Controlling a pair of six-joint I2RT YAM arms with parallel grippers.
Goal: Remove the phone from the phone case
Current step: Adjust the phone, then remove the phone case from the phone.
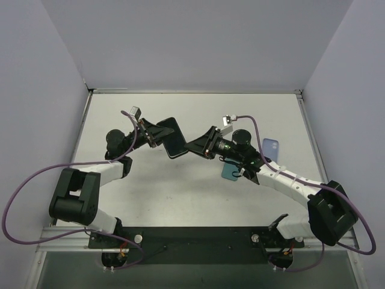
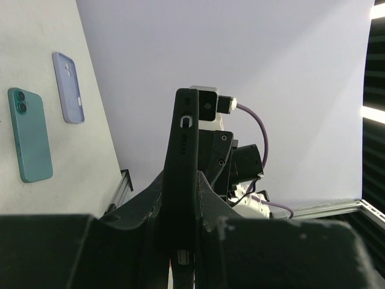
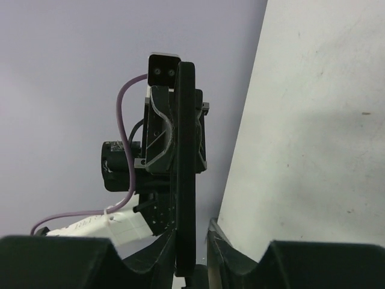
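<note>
A dark phone in a black case (image 1: 174,137) is held off the table between both arms. My left gripper (image 1: 160,137) is shut on its left part; in the left wrist view the case (image 2: 183,138) stands edge-on between the jaws of my left gripper (image 2: 180,189). My right gripper (image 1: 191,147) is at the phone's right corner. In the right wrist view the case edge (image 3: 185,150) sits between the jaws of my right gripper (image 3: 194,238), against the left finger, with a small gap to the right finger.
A teal phone (image 1: 230,173) lies on the table under the right arm, also in the left wrist view (image 2: 29,133). A lilac case (image 1: 271,147) lies to its right, also in the left wrist view (image 2: 68,86). Grey walls enclose the table.
</note>
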